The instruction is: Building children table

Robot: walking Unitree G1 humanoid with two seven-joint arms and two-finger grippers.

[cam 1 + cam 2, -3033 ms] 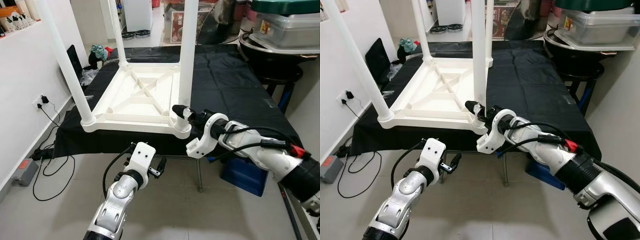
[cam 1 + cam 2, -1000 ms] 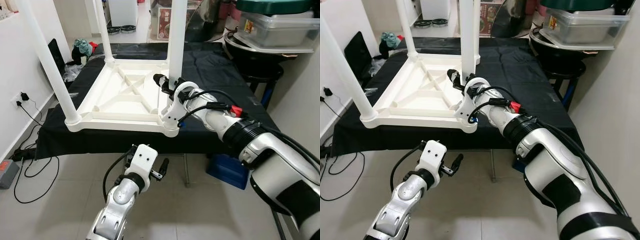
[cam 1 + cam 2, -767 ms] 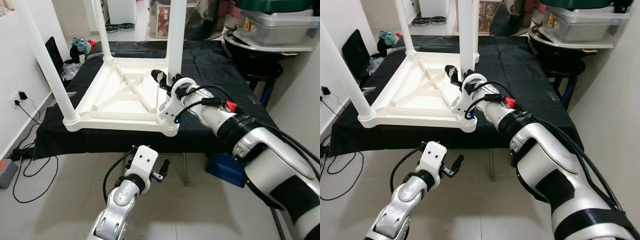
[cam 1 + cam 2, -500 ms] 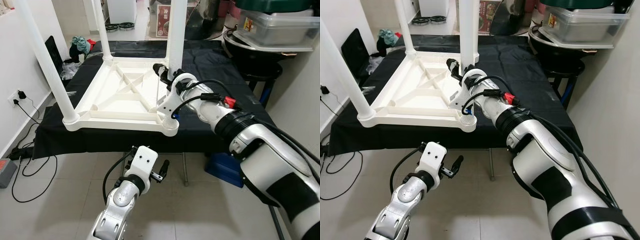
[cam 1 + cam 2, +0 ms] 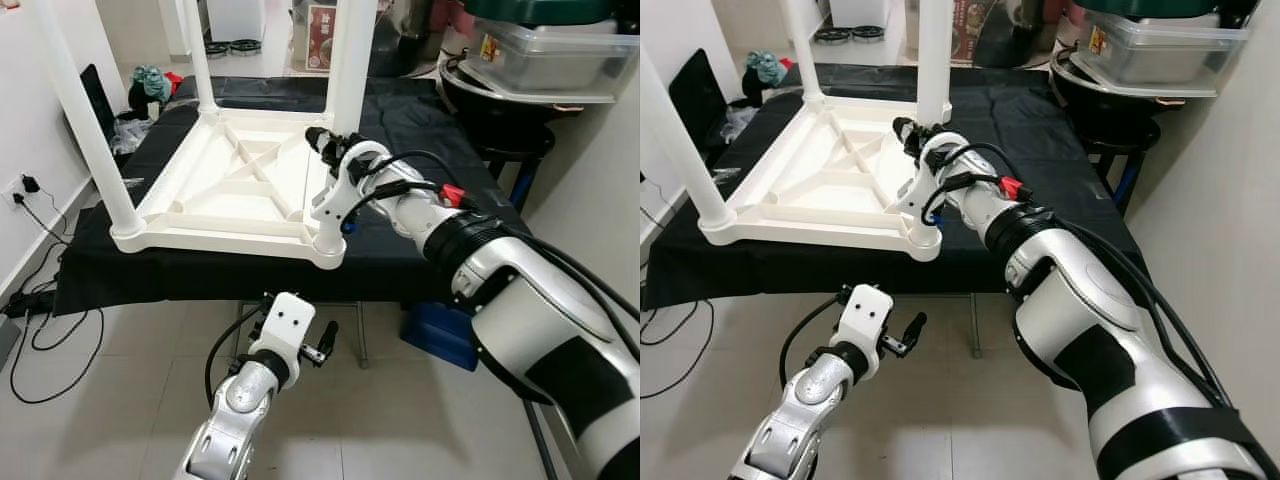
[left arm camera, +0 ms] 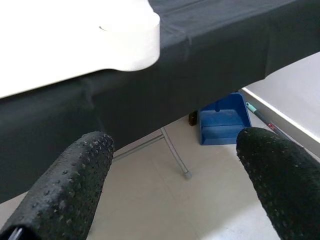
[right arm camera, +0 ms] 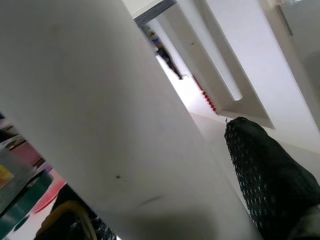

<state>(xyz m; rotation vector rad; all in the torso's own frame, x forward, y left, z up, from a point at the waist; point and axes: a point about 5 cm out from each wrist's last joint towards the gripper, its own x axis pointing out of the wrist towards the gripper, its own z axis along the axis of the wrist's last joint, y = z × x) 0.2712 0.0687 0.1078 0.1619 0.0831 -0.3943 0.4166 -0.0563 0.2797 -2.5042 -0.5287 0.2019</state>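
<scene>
a: four legs up, white table upside down on the black cloth.
b: right gripper?
a: pinching the near right leg, low on it, above the corner socket.
b: left gripper?
a: fingers spread, holding nothing, high over the floor in front of the cloth edge. blue dustpan under the stand.

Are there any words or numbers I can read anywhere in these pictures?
No words here are clear enough to read.
Poster at the back of the room: has print, but too small and blurred to read.
Sticker on the clear plastic box: too small to read.
White upside-down table: no writing visible.
</scene>
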